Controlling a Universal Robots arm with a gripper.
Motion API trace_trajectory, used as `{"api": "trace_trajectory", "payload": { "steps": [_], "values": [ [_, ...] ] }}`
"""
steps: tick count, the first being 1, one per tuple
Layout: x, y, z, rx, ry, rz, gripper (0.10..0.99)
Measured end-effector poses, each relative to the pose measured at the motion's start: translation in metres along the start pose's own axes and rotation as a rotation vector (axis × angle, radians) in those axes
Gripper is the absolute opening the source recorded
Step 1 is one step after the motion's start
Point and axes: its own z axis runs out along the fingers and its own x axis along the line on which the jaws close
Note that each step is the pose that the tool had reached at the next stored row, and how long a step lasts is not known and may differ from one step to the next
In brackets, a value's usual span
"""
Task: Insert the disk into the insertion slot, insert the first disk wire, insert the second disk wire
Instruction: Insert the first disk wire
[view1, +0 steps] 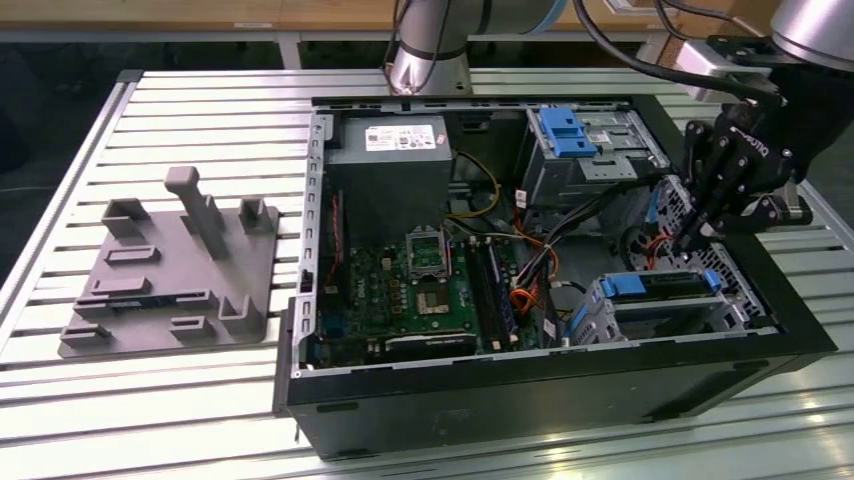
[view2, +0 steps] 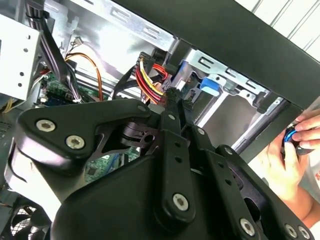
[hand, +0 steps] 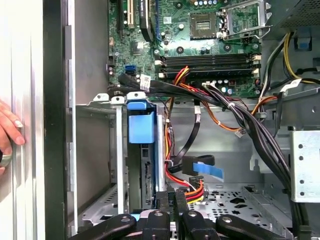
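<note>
The disk sits in the insertion slot, blue handle outward, so wiring looks to be the step in hand. The claw, fingers narrow (gripping anything? I cannot tell), hangs beside the red-and-yellow wire bundle, whose plug needs lining up with the disk's edge. The arm reaches steeply down into the computer case.

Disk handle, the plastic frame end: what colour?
Bright blue; the disk handle shows best in the first wrist view.
</note>
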Motion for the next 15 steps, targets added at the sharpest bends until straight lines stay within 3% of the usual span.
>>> {"api": "trace_trajectory", "payload": {
  "steps": [4, 8, 12, 15],
  "values": [
    [0.0065, 0.0005, 0.0005, 0.001, -0.0076, -0.002, 0.165],
    [0.0092, 0.0007, 0.0008, 0.006, -0.0342, -0.006, 0.165],
    [0.0177, 0.0026, 0.0019, 0.006, -0.0402, -0.007, 0.165],
    [0.0222, 0.0043, 0.0026, 0.006, -0.0503, -0.007, 0.165]
  ]
}}
